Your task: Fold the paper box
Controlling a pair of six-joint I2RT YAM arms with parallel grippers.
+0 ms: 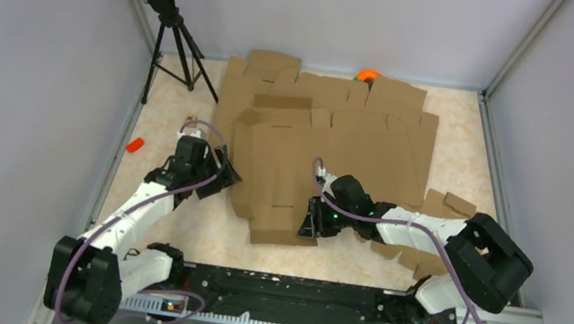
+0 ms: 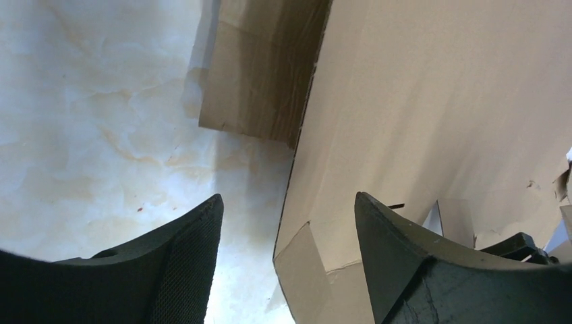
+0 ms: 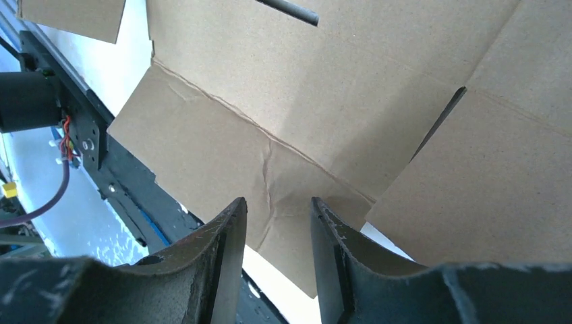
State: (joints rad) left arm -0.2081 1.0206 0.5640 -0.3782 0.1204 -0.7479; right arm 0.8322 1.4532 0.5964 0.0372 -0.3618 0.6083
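The paper box (image 1: 287, 170) lies as a flat brown creased blank in the middle of the table. My left gripper (image 1: 226, 177) is at its left edge. In the left wrist view the gripper (image 2: 287, 197) is open wide, with the box's edge and a small tab (image 2: 307, 270) showing between the fingers, pinched by neither. My right gripper (image 1: 311, 220) is over the right end of the box's near flap. The right wrist view shows this gripper (image 3: 278, 200) with a narrow gap between its jaws and a creased flap (image 3: 222, 155) lying face-on beyond the gap.
Several wider cardboard blanks (image 1: 343, 102) are piled behind the box, with an orange object (image 1: 368, 74) at the back. Loose cardboard pieces (image 1: 440, 205) lie by the right arm. A small red item (image 1: 134, 144) and a tripod (image 1: 176, 36) are at the left. The arms' rail (image 1: 291, 291) runs along the near edge.
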